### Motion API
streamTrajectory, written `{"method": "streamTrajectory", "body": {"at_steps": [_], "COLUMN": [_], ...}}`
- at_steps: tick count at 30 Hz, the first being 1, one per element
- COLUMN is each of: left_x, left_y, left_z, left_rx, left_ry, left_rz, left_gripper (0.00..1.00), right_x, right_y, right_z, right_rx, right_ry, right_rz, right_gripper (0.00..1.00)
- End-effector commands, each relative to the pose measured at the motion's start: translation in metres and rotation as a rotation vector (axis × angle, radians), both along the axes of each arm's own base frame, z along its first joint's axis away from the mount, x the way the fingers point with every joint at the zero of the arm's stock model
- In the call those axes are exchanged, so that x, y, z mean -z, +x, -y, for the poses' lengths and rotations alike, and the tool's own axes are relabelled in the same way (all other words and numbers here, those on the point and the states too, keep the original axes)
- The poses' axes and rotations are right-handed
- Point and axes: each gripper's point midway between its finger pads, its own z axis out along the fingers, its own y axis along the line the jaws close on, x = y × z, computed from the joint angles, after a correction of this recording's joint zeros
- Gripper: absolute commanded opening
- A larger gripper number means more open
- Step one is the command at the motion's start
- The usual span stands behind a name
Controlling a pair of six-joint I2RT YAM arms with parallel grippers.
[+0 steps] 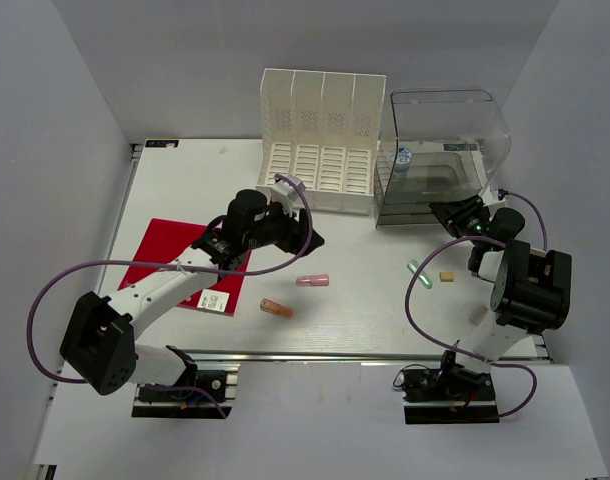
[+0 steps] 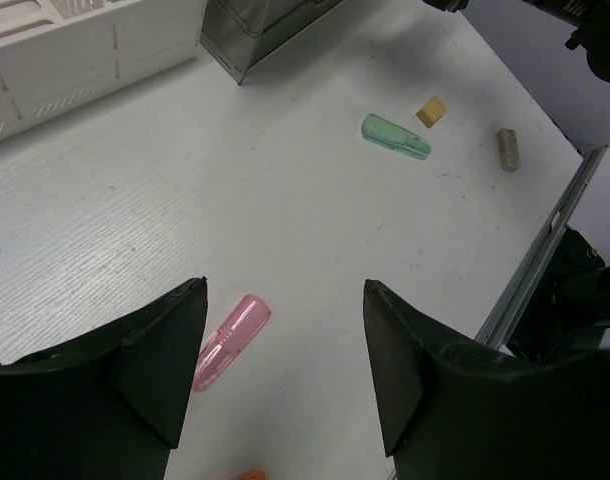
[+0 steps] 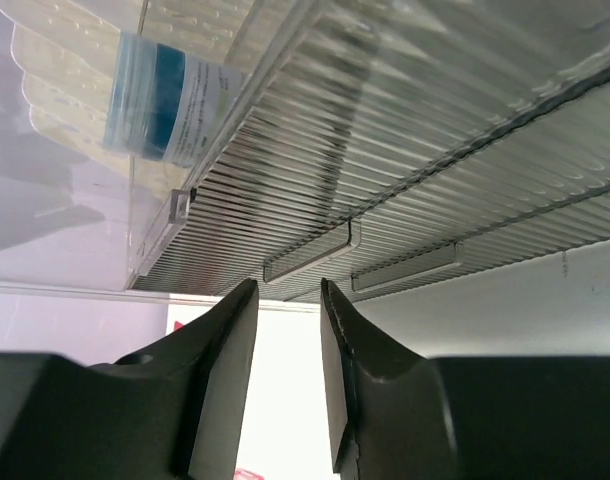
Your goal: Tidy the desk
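Observation:
The white desk (image 1: pixel 370 310) has its aluminium rail (image 1: pixel 385 355) along the near edge. My left gripper (image 1: pixel 310 240) hovers over the middle, open and empty. In the left wrist view (image 2: pixel 285 285) a pink translucent cap (image 2: pixel 232 340) lies just beside its left finger on the desk (image 2: pixel 285 190). My right gripper (image 1: pixel 447 212) is at the front of the clear drawer unit (image 1: pixel 440 165). In the right wrist view (image 3: pixel 289 285) its jaws stand a narrow gap apart with nothing between them, facing the unit's ribbed drawer fronts (image 3: pixel 405 190).
Pink cap (image 1: pixel 312 280), orange cap (image 1: pixel 276 308), green cap (image 1: pixel 418 272), yellow cube (image 1: pixel 447 276) and beige eraser (image 1: pixel 477 314) lie loose. A red notebook (image 1: pixel 175 262) lies left. A white file organizer (image 1: pixel 320 140) stands at the back. A blue-labelled item (image 3: pixel 165 105) sits in the drawer unit.

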Motion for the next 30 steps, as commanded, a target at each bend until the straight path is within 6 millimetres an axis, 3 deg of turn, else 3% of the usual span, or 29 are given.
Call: {"method": "streamTrajectory", "body": {"at_steps": [1, 10, 27, 30], "left_x": [-0.013, -0.011, -0.006, -0.006], "left_y": [-0.001, -0.002, -0.002, -0.003], "left_z": [-0.002, -0.001, 0.000, 0.001], "left_rx": [0.011, 0.020, 0.029, 0.031], "left_ry": [-0.024, -0.024, -0.017, -0.017], "left_rz": [0.038, 0.033, 0.027, 0.024], "left_gripper": [0.74, 0.74, 0.74, 0.73], "right_x": [-0.018, -0.011, -0.014, -0.013], "right_y": [0.010, 0.018, 0.026, 0.025], "right_z": [0.004, 0.007, 0.013, 0.012], "right_rx": [0.014, 0.039, 0.095, 0.091], "right_ry": [-0.006, 0.064, 0.172, 0.179], "right_rz": [0.057, 0.060, 0.111, 0.108], "right_gripper": [0.38, 0.31, 0.34, 0.28]}}
